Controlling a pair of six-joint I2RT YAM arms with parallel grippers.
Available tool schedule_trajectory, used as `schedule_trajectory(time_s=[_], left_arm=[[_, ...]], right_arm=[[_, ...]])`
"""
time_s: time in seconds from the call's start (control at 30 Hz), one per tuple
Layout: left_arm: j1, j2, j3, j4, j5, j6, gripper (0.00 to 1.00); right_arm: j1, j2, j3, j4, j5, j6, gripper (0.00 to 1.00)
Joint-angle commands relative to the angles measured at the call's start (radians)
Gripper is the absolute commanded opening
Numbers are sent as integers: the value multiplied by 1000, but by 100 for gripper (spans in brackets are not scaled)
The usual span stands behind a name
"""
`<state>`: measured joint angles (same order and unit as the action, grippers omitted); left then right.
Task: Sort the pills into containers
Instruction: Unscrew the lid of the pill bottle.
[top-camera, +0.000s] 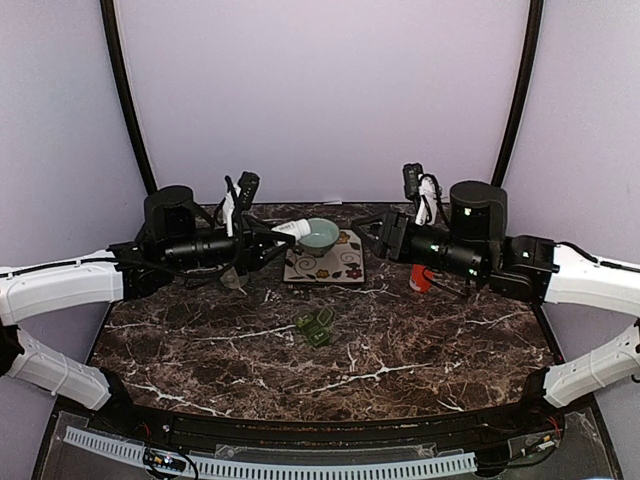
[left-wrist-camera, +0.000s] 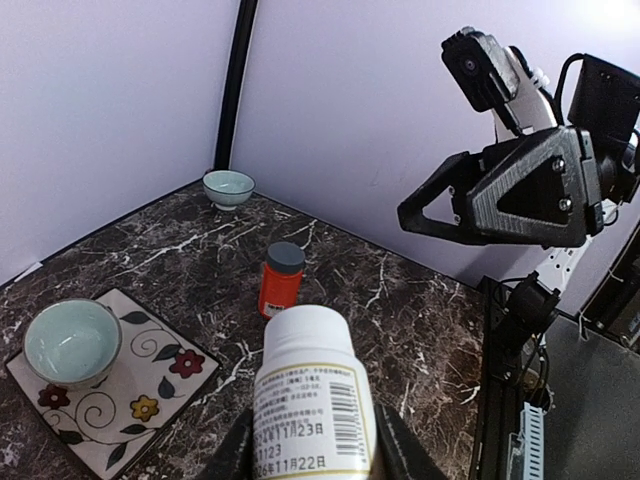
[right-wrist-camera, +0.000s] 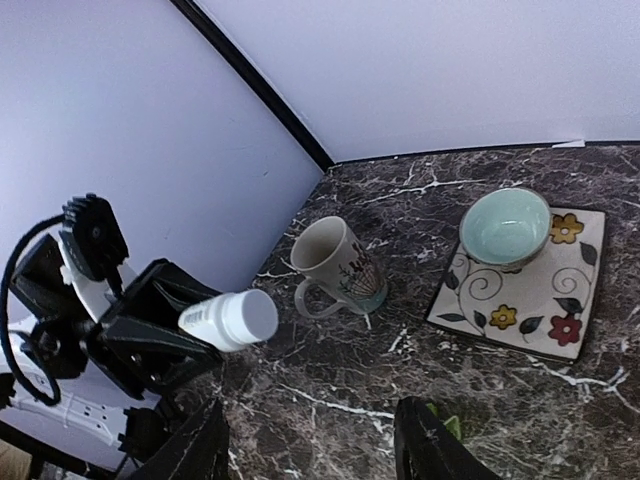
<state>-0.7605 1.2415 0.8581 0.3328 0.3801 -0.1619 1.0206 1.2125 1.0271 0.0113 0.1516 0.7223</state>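
Bottle opening in hand: the left claw (left-wrist-camera: 315, 445) holds the bottle (left-wrist-camera: 313, 400), and the right claw (right-wrist-camera: 313, 410) faces its cap (left-wrist-camera: 308, 335).
The left claw pinches the bottle by its body and holds it level, with the cap toward the right claw. The right claw is spread and empty, a little apart from the cap. The cap seems on, so probably no pill is out yet. The pill box (top-camera: 315, 327) lies on the table, below and between both claws, well apart from them. The next move probably calls for the right claw to close squarely on the cap and twist.
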Motion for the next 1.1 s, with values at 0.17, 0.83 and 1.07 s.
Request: schedule_trajectory(time_s=[0.17,0.83,1.07], left_arm=[[62,83,109,-154,447,-57,0],[64,183,203,-259,736,-50,0],[67,181,197,-238,774,-57,0]], right_arm=[[-5,-141,-122,-44,-117,-298,60],[-13,-1,-36,-25,-531,-443,56],[-17,36,-14,3,-589,-429,56]])
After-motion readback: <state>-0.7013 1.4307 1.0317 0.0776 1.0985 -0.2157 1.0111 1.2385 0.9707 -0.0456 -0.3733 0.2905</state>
